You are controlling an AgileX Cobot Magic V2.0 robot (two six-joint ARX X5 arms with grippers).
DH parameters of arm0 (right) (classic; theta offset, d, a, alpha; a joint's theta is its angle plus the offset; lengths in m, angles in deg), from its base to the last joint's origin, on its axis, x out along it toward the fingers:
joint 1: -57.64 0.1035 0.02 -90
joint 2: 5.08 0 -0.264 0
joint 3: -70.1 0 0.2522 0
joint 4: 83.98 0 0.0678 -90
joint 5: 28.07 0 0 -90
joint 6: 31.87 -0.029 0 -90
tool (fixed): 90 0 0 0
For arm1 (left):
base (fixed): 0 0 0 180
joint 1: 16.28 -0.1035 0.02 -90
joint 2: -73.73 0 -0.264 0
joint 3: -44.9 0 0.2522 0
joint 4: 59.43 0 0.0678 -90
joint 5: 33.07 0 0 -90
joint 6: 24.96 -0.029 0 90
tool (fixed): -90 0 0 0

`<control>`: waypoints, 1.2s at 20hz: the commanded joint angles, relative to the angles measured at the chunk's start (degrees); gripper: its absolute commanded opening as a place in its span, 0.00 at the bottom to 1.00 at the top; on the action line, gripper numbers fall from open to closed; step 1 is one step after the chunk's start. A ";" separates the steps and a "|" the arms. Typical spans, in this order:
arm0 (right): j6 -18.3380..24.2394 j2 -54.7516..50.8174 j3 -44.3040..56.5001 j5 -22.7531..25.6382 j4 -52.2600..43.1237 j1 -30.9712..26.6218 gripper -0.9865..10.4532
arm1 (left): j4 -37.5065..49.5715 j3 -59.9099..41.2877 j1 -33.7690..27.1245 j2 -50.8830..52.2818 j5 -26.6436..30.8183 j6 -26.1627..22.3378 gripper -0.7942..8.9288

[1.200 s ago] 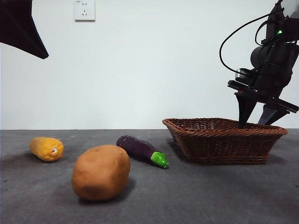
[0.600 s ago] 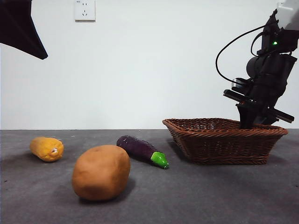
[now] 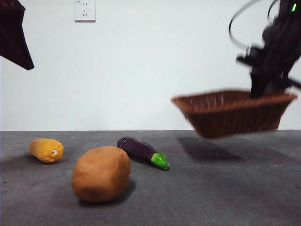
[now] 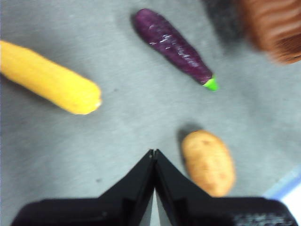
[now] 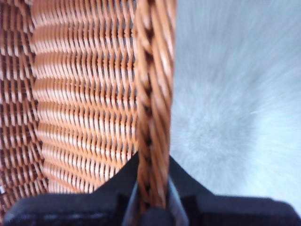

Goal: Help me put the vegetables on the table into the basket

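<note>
My right gripper [image 3: 264,88] is shut on the braided rim [image 5: 153,117] of the brown wicker basket [image 3: 230,113] and holds it in the air above the table's right side, slightly tilted. The brown potato [image 3: 101,174] lies at the front, the purple eggplant [image 3: 141,150] with its green cap behind it, the yellow corn cob [image 3: 47,149] at the left. All three lie on the grey table [image 3: 211,188]. My left gripper [image 4: 154,155] is shut and empty high above them; its view shows the corn [image 4: 47,80], the eggplant [image 4: 174,47] and the potato [image 4: 209,162].
A white wall with a socket [image 3: 84,10] stands behind the table. The left arm shows as a dark tip [image 3: 14,35] at the top left corner. The basket's shadow [image 3: 207,148] lies on the table under it.
The right gripper closed on the basket's rim and lifted the basket off the table into the air. The vegetables have not moved.
</note>
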 commanded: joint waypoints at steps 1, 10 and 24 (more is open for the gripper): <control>1.46 -4.70 0.04 -1.11 2.05 0.28 0.08 | -0.61 0.02 0.11 -0.48 5.73 4.55 0.09; 5.11 -17.62 0.04 -1.27 6.99 0.31 0.08 | 2.27 0.02 -2.23 -9.90 8.24 25.24 0.27; 5.62 -18.97 0.07 -2.14 8.44 0.37 0.08 | 14.80 4.07 -2.01 -26.80 11.82 46.03 0.64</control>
